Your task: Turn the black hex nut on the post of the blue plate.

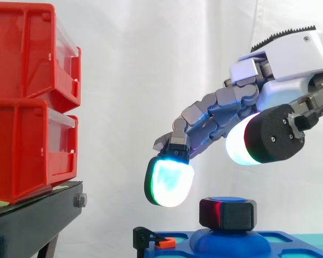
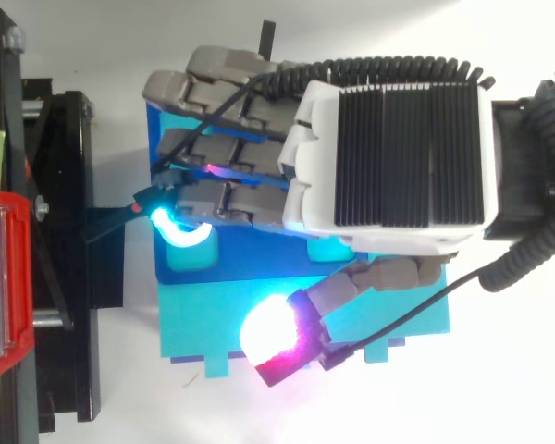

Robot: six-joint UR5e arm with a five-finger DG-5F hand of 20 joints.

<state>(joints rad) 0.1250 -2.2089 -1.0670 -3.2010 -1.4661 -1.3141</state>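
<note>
hand: the hand (image 1: pixel 282 80) reaches in from the right, above the plate, and slopes down to the left.
fingers: the fingers (image 1: pixel 204 121) are nearly straight and spread from the thumb, holding nothing.
cyan pad: the lowest fingertip (image 1: pixel 169 183) glows cyan and hangs just left of the nut, a little higher, with a gap between them.
thumb: the thumb pad (image 1: pixel 253 141) glows white with a red edge and sits above the nut, clear of it.
nut: the black nut (image 1: pixel 227 214) sits on the blue post (image 1: pixel 226 240), untouched.
plate: the blue plate (image 2: pixel 203 328) lies under the hand, beside the stand.
tab: a small orange tab (image 1: pixel 164 243) sits at the plate's left end.
bins: two red bins (image 1: pixel 21 145) are stacked on the black stand (image 1: pixel 32 215), left.
backdrop: white curtain (image 1: pixel 151 64).
</note>
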